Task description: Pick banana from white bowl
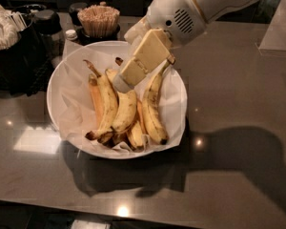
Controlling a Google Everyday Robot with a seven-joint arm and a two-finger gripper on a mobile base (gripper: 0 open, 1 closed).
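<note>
Finds the tool [122, 83] low over the white bowl [49, 99], tip near the stem of the banana [151, 109] at the pile's right; its fingers are apart. Foresees closing on the neighbouring bananas [126, 111] instead, or snagging the paper lining [74, 87]. Reads no brand, label or writing.

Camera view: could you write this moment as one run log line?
phase: pre-grasp | pincer: above white bowl, beside banana stem | banana: lying in white bowl, not lifted
</note>
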